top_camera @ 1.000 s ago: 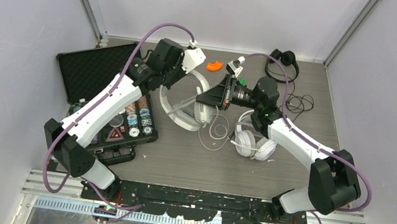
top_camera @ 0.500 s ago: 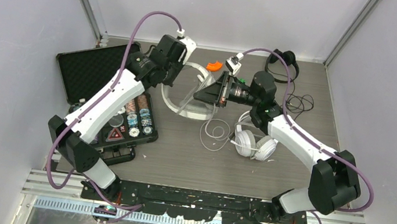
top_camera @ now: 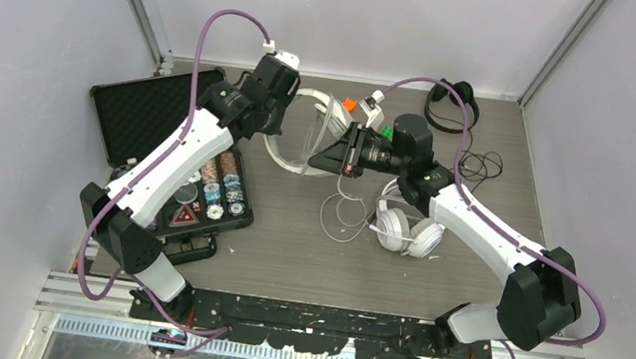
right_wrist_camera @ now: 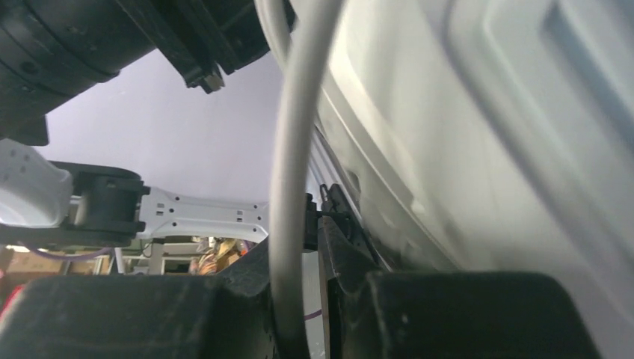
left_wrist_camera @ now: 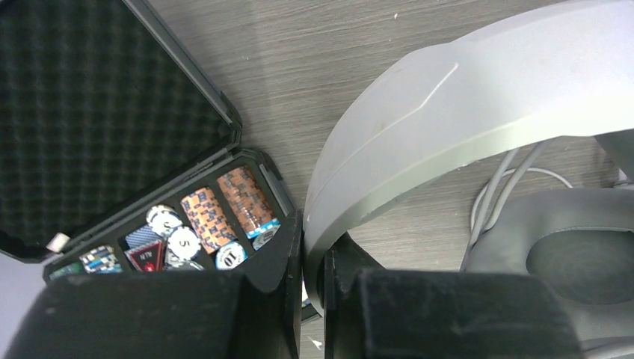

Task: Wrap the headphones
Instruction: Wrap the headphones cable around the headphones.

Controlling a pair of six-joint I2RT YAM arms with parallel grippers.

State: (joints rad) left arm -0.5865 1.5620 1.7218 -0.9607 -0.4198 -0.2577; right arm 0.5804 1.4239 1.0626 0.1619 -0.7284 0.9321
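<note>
My left gripper [top_camera: 272, 131] is shut on the headband of a pale grey over-ear headset [top_camera: 304, 131] and holds it above the table at the back centre. In the left wrist view the band [left_wrist_camera: 448, 97] runs between my fingers [left_wrist_camera: 318, 258], with an ear cup [left_wrist_camera: 568, 254] at the right. My right gripper [top_camera: 319, 159] is slightly open around this headset's white cable [right_wrist_camera: 299, 172], close beside the headset body [right_wrist_camera: 486, 149]. The cable's loop [top_camera: 343, 211] lies on the table. A white headset [top_camera: 405, 231] lies under the right arm. A thin black headset [top_camera: 453, 103] lies at the back right.
An open black case [top_camera: 150, 114] with poker chips [top_camera: 224, 190] lies at the left, also in the left wrist view [left_wrist_camera: 112, 112]. A small orange piece [top_camera: 344, 103] sits at the back. The black cable [top_camera: 481, 165] trails at the right. Walls close in on three sides.
My left gripper has turned the pale grey headset above the table. My right gripper has moved down a little with the cable.
</note>
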